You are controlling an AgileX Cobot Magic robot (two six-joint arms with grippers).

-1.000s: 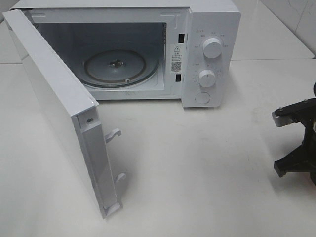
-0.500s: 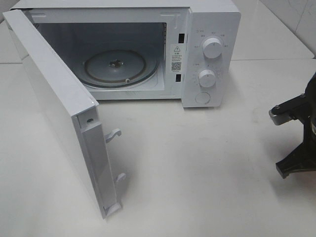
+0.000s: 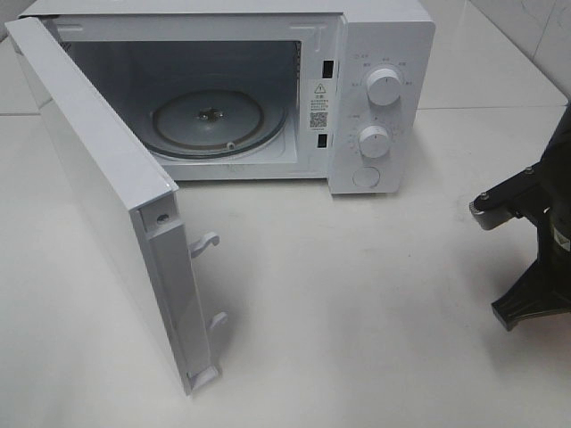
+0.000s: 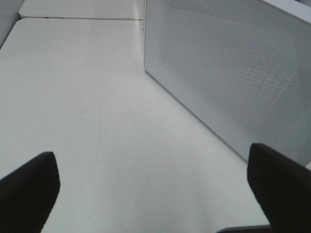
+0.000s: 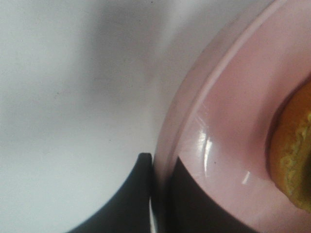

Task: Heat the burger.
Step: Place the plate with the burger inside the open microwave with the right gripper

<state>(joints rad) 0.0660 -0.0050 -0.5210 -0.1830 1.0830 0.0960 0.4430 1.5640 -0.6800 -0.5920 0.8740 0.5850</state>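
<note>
1. Exterior high view first: mostly just a plain white table (image 3: 357, 294) filling the shot.
2. Next biggest, a white microwave (image 3: 393, 27) parked at the back of it.
3. Then its door (image 3: 98, 196), swung wide open on the left side, latch hooks sticking out. Same door up close in the left wrist view, dotted mesh face (image 4: 233, 73).
4. Inside the cavity, a round glass turntable (image 3: 214, 120) lying flat.
5. Over at the right edge, a chunk of the black right arm (image 3: 540, 303), well apart from the microwave.
6. Right wrist view: pink plate (image 5: 228, 121), rim pinched by the right gripper (image 5: 158, 194), clenched tight with one finger on each side of the rim. Can't tell if the plate is lifted or resting on the table.
7. Burger (image 5: 291, 150) sitting on that plate, only a sliver in frame: golden-brown bun, green lettuce frill.
8. Left gripper (image 4: 155, 189) released, dark fingers (image 4: 29, 194) spread wide over the table, near the door.
9. Smallest bits: two round knobs (image 3: 384, 86) stacked on the control panel, a round button (image 3: 367, 176) below them.
</note>
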